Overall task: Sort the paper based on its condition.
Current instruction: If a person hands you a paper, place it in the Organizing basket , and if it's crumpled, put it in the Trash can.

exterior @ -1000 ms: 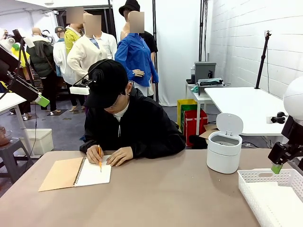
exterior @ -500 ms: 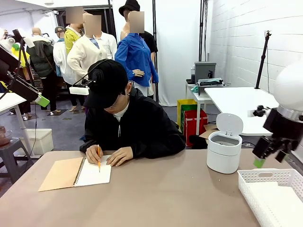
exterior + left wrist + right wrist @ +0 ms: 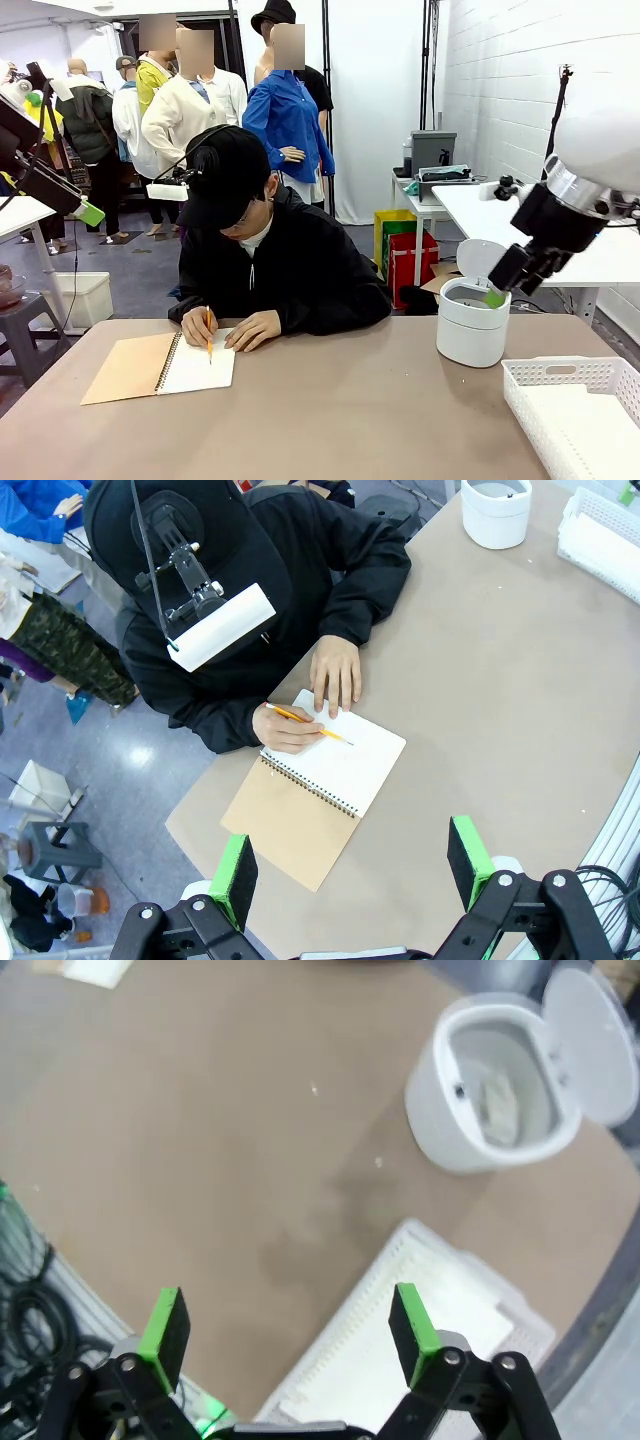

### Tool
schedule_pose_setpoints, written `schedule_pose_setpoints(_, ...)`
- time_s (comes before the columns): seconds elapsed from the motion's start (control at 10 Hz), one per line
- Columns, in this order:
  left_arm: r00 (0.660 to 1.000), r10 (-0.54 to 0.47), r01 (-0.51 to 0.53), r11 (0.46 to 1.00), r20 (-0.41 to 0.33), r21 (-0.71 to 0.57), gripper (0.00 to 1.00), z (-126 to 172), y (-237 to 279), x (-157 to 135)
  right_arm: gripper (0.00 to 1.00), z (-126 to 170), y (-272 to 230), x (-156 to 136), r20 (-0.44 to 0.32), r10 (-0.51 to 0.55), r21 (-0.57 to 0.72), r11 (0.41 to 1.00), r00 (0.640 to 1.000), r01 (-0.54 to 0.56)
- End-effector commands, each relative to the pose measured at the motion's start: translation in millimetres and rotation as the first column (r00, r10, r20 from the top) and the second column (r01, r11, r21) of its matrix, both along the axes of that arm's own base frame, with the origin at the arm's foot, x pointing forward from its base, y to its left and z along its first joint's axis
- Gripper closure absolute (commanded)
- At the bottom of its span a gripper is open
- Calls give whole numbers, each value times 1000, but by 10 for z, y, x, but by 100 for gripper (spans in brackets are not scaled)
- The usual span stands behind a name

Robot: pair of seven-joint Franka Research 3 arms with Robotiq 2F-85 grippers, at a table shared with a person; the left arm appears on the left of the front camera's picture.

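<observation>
While person [image 3: 262, 262] writes in notebook [image 3: 160, 366] far left, no loose paper on table yet. Crumpled paper [image 3: 497, 1103] sits in bin [image 3: 472, 322], flat sheets in basket [image 3: 578, 412]. Right gripper [image 3: 505, 283] wide, empty; left gripper [image 3: 350, 865] wide, empty. Best wait high, clear of writing hand [image 3: 200, 326].

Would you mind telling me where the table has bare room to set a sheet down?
The widest free patch is the middle of the table, bordered by the notebook on one side and the white bin and basket on the other. It is crowded at the notebook, where the person's hands write.
</observation>
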State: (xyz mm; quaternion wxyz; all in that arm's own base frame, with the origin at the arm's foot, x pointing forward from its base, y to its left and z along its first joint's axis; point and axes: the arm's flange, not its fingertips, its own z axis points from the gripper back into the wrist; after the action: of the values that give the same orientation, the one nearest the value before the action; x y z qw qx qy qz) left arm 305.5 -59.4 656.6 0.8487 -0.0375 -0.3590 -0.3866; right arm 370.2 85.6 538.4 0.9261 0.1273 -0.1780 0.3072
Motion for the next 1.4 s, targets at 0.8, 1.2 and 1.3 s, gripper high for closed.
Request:
schedule_pose_setpoints(0.8,1000,0,0,1000,0,-1,0,1,2,-1,0,925,1054,342,264,143,165,968,954,-190)
schedule_pose_setpoints(1.2,1000,0,0,1000,0,-1,0,1,2,-1,0,1024,1242,309,259,202,186,949,944,-254)
schedule_pose_setpoints(1.3,1000,0,0,1000,0,-1,0,1,2,-1,0,1049,1260,309,252,205,202,945,946,-258)
